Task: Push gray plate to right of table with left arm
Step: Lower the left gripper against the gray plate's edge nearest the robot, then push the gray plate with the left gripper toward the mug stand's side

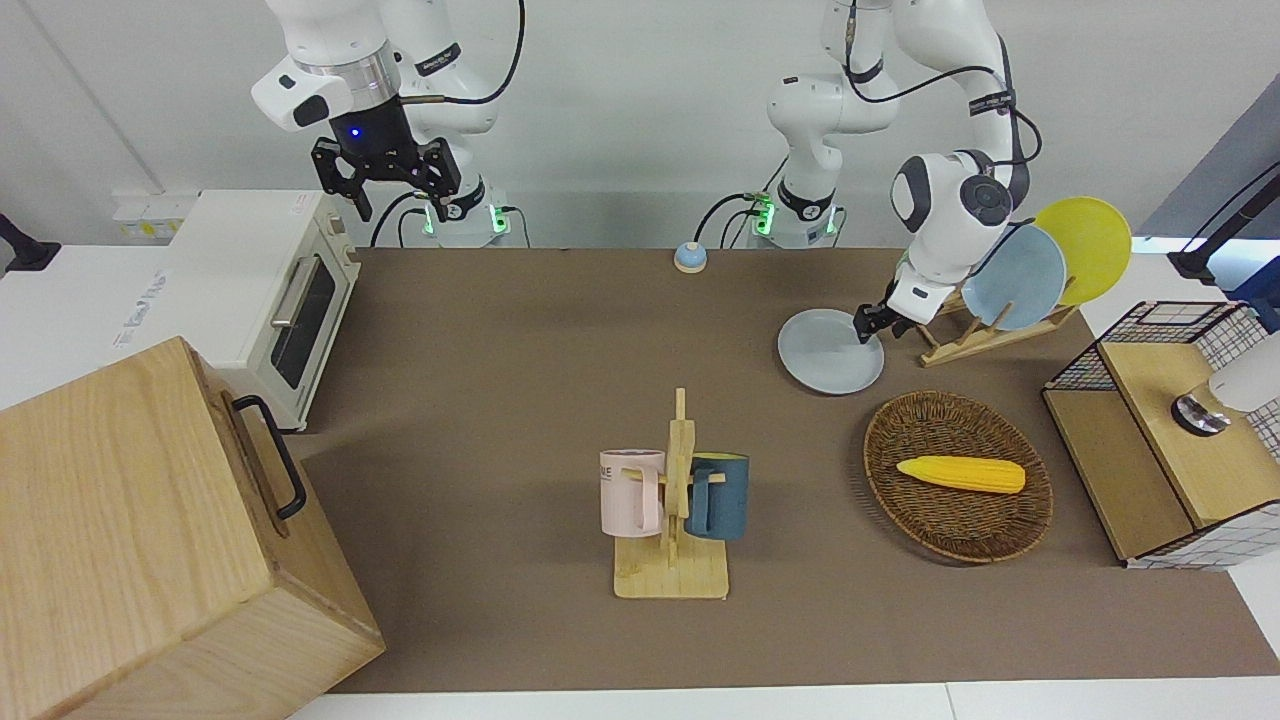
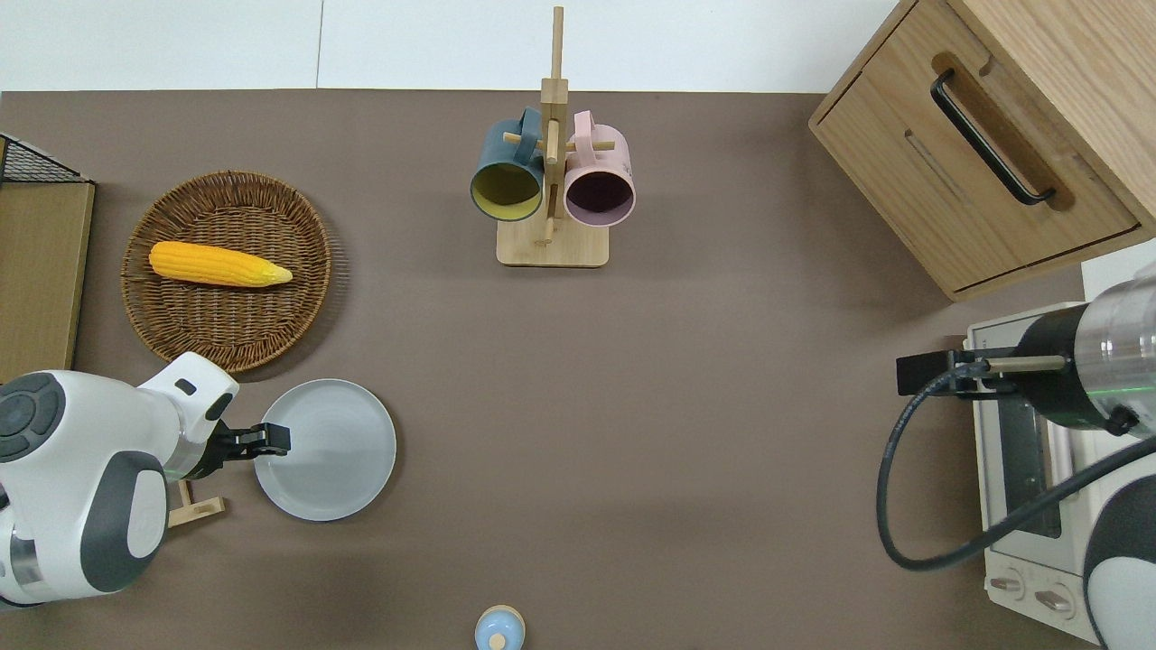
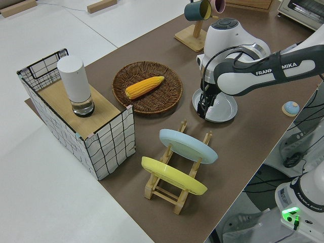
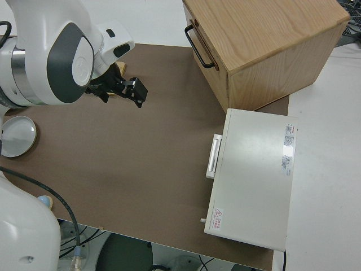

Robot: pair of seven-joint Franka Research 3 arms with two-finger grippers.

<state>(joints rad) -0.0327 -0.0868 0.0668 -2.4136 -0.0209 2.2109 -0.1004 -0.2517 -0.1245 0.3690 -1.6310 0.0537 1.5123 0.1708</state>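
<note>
The gray plate (image 1: 825, 358) (image 2: 334, 456) (image 3: 225, 107) lies flat on the brown table (image 1: 520, 350) toward the left arm's end. My left gripper (image 1: 868, 325) (image 2: 273, 441) (image 3: 204, 110) is down at the plate's rim, on the side toward the dish rack. Its fingers look shut and hold nothing. I cannot tell whether it touches the rim. My right gripper (image 1: 390, 185) is parked, open and empty.
A dish rack holds a light-blue plate (image 1: 1015, 278) and a yellow plate (image 1: 1088, 245) beside the left gripper. A wicker basket (image 2: 226, 316) with a corn cob lies farther out. A mug tree (image 2: 551, 181), wooden box (image 1: 150, 540) and toaster oven (image 1: 285, 290) also stand here.
</note>
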